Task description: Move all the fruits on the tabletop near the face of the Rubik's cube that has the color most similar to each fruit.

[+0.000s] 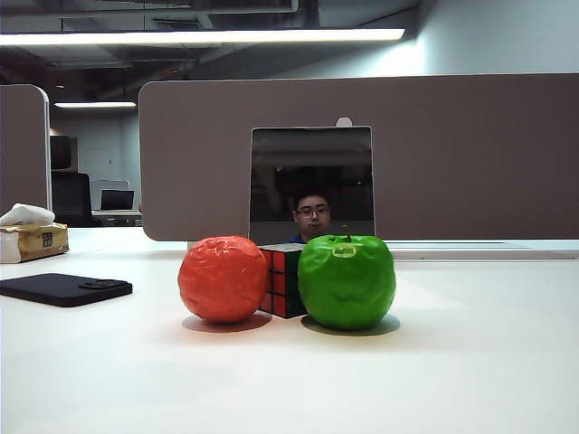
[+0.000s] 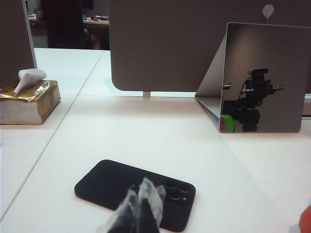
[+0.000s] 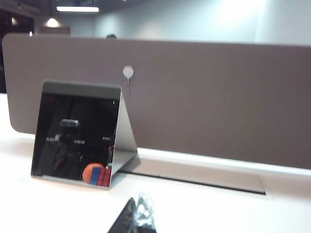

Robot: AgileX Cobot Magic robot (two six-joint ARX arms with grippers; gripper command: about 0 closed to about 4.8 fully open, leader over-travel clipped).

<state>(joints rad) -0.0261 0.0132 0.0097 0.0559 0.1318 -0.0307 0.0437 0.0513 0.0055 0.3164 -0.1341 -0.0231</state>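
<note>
So on the white tabletop the crinkly orange-red ball sits on the left and the glossy green apple on the right, with the Rubik's cube wedged between them, a bit further back. Both fruits look like they're touching it or just about. The cube face toward the ball shows red-orange stickers; the face by the apple is too hidden to call.

Behind them a dark mirror-like panel stands on its own in front of the grey divider, with a guy in glasses reflected in it. Off to the left there's a black phone lying flat, camera bumps up, and a tissue box in gold wrap. There's print on the box but I can't read it, no brand legible anywhere.

The left pincer points level well above the tabletop, its plastic-wrapped tips pressed together and holding nothing. The right pincer barely pokes into its wrist view, facing the panel; tips look close together, but can't tell for sure.
</note>
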